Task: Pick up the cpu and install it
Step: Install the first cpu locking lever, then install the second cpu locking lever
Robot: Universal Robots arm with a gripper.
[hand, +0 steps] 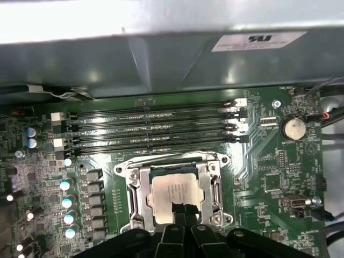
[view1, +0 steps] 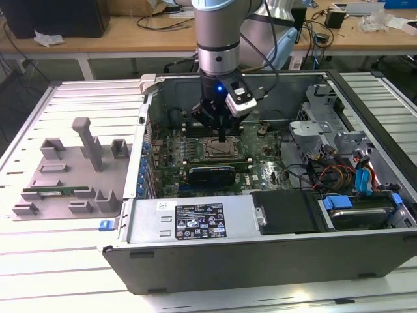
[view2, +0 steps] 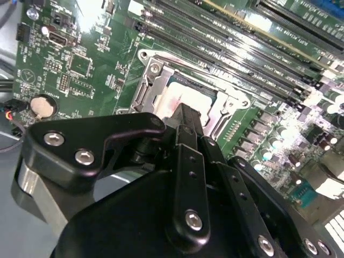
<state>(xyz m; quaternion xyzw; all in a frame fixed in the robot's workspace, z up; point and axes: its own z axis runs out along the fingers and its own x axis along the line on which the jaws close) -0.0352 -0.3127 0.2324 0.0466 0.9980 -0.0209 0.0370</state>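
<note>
Surface (view1: 71, 274): pale slatted metal carrying everything in the exterior view.
Grey fixture tray (view1: 65, 176): at the exterior view's left, on the surface, well apart from the jaws; it has upright posts and small pockets.
Memory stick (view1: 55, 193): long, narrow and green, lying flat in a slot along the tray's near side.
Computer case (view1: 260, 241): open-topped, right of the tray, with the green motherboard (view1: 172, 153) flat inside.
Arm (view1: 218, 39): comes down from above into the case, over the middle of the motherboard.
Gripper (view1: 223, 138): black, its tip just over the socket frame (view1: 221, 149); in the first wrist view the gripper (hand: 184, 210) sits at the edge of the chip.
Jaws: pressed close together into one narrow tip in both wrist views; whether they pinch the chip's edge or merely touch it, I cannot tell.
Cpu (hand: 173, 189): flat, silver-grey, lying inside the socket frame on the motherboard, seemingly level; in the second wrist view the cpu (view2: 180, 97) shows pale just beyond the tip.
Memory slots (hand: 150, 126): four long black rows just beside the socket frame.
Coin cell (hand: 294, 128): round and silver, near the slots' far end.
Drive bay (view1: 365, 208): at the exterior view's right, with blue clips and coloured cables.
</note>
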